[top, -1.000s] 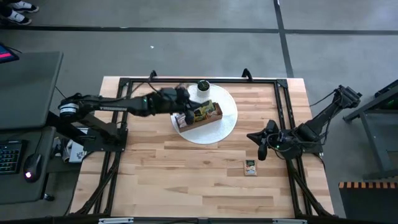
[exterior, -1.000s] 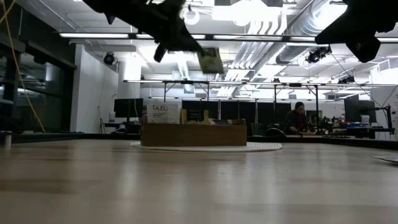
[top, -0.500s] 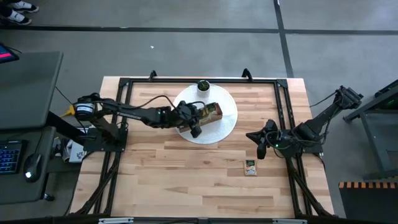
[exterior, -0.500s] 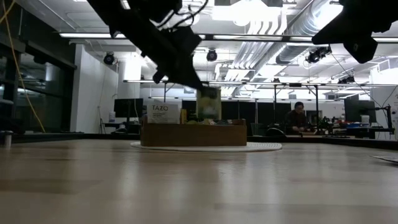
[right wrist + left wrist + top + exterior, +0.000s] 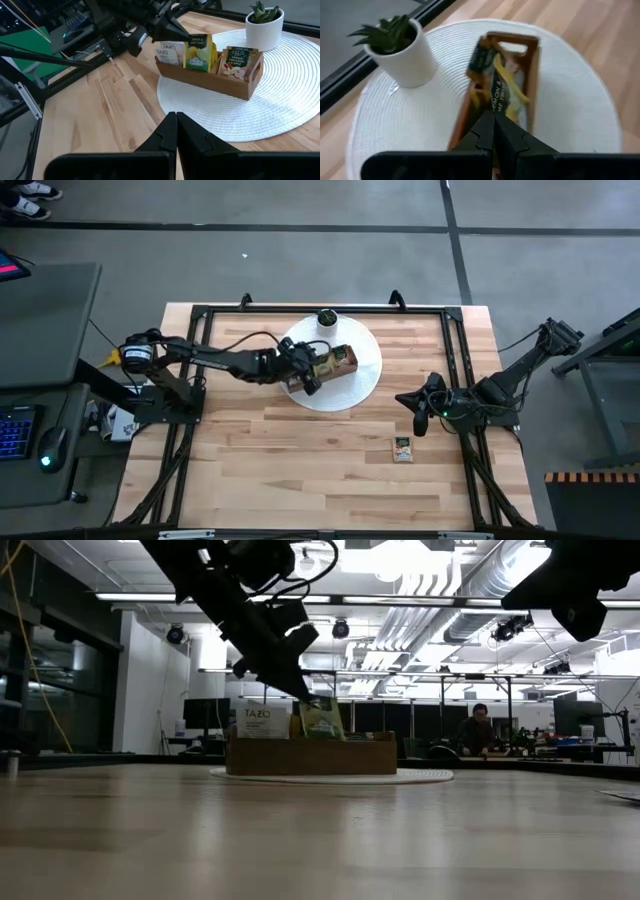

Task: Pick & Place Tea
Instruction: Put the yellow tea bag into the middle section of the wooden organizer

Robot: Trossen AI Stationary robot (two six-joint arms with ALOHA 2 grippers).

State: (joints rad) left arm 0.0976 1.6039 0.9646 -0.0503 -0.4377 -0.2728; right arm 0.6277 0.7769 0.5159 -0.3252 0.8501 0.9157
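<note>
Left pincer [image 5: 172, 31] clamps green sachet [image 5: 197, 52] over tray [image 5: 210, 80], apparently middle slot.

A wooden tray [image 5: 210, 80] and potted succulent [image 5: 264, 25] sit on a round white mat [image 5: 280, 107].

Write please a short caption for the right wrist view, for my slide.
Left gripper lowers a yellow-green tea sachet into the wooden tray on a white mat.
</note>
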